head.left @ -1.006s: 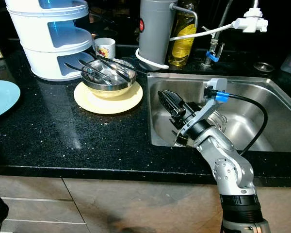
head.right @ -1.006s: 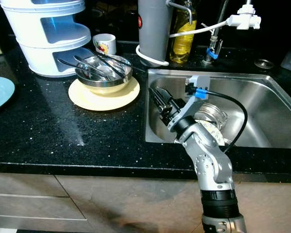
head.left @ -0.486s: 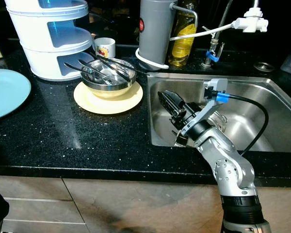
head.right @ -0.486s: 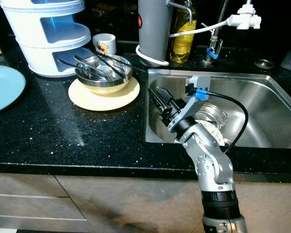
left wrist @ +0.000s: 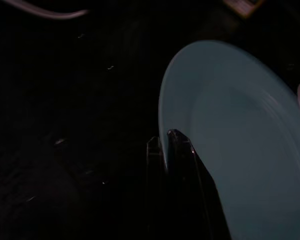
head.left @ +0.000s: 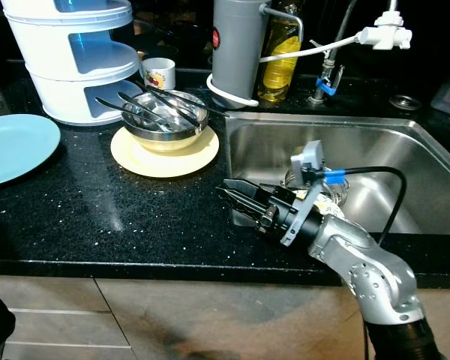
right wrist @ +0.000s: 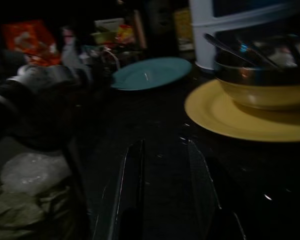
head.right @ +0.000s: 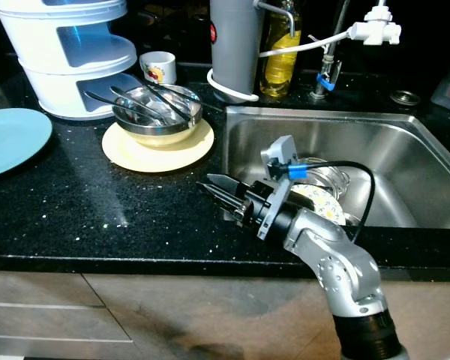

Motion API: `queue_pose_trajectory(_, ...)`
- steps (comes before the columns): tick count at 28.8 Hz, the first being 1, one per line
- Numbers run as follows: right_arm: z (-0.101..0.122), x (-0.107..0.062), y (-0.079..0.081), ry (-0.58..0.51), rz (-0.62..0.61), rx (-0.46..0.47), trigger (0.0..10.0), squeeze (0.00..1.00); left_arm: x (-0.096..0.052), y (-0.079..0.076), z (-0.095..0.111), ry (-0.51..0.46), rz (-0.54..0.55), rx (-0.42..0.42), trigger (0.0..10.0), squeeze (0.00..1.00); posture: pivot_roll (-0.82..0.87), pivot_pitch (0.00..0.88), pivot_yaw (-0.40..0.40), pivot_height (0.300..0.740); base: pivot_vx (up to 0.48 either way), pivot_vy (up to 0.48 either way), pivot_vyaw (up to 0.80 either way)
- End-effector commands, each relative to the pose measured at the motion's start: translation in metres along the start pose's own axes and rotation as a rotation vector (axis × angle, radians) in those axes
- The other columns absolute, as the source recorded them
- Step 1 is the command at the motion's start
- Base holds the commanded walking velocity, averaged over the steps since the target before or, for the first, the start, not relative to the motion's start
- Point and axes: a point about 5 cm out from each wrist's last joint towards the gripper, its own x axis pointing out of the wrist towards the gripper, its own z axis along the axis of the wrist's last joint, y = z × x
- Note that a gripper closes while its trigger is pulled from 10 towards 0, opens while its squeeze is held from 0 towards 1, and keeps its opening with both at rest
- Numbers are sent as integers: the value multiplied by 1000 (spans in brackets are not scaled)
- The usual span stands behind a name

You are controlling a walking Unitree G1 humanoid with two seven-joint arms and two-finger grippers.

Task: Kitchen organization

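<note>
From the left eye view, the right pincer (head.left: 232, 192) has swung out of the sink (head.left: 405, 131) and now reaches low over the black surface (head.left: 97, 202), pointing toward the yellow plate (head.left: 163, 155) that carries the steel bowl (head.left: 163, 120) of utensils. The blue plate (head.left: 19, 146) has slid further into view on the left. This suggests the right arm is turning from the sink to the dishes on the surface.

In the left wrist view, the left pincer (left wrist: 166, 145) is closed on the rim of the blue plate, one finger on each face.

In the right wrist view, the right pincer's fingers (right wrist: 132, 175) stand apart and empty, just above the surface, with the yellow plate ahead.
</note>
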Motion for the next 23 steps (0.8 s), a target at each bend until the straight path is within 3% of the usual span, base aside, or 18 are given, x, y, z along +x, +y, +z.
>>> queue_pose_trajectory(1, 1, -2, 10, 10, 85, 10, 10000, 0, -13, -45, 12, -95, -291, 21, 0, 0, -6, 145, -36, 740, 0, 0, 0)
queue_pose_trajectory(2, 1, -2, 10, 10, 85, 10, 10000, 0, -13, -45, 12, -95, -291, 21, 0, 0, -6, 145, -36, 740, 0, 0, 0)
queue_pose_trajectory(4, 3, -3, 8, 2, 71, 9, 10000, 0, -24, -66, 23, -165, -442, 6, 0, 0, -6, 146, -35, 740, 0, 0, 0)
queue_pose_trajectory(5, 3, -3, 8, 2, 71, 9, 10000, 0, -24, -66, 23, -165, -442, 6, 0, 0, -6, 146, -35, 740, 0, 0, 0)
queue_pose_trajectory(6, 7, -4, 6, -21, 56, 14, 10000, 0, -38, -84, 34, -237, -602, -50, 0, 0, -1, 147, -40, 740, 0, 0, 0)
queue_pose_trajectory(9, 9, -4, 5, -37, 54, 21, 10000, 0, -55, -99, 41, -269, -774, -102, 0, 0, -7, 147, -38, 740, 0, 0, 0)
queue_pose_trajectory(15, 9, -5, 6, -30, 67, 26, 10000, 0, -63, -106, 41, -275, -847, -83, 0, 0, -5, 148, -38, 740, 0, 0, 0)
queue_pose_trajectory(19, 15, -7, 8, -61, 77, 42, 10000, 0, -90, -126, 51, -301, -1081, -137, 0, 0, -7, 148, -34, 740, 0, 0, 0)
queue_pose_trajectory(23, 17, -7, 8, -83, 78, 54, 10000, 0, -100, -137, 51, -289, -1151, -104, 0, 0, -7, 148, -29, 740, 0, 0, 0)
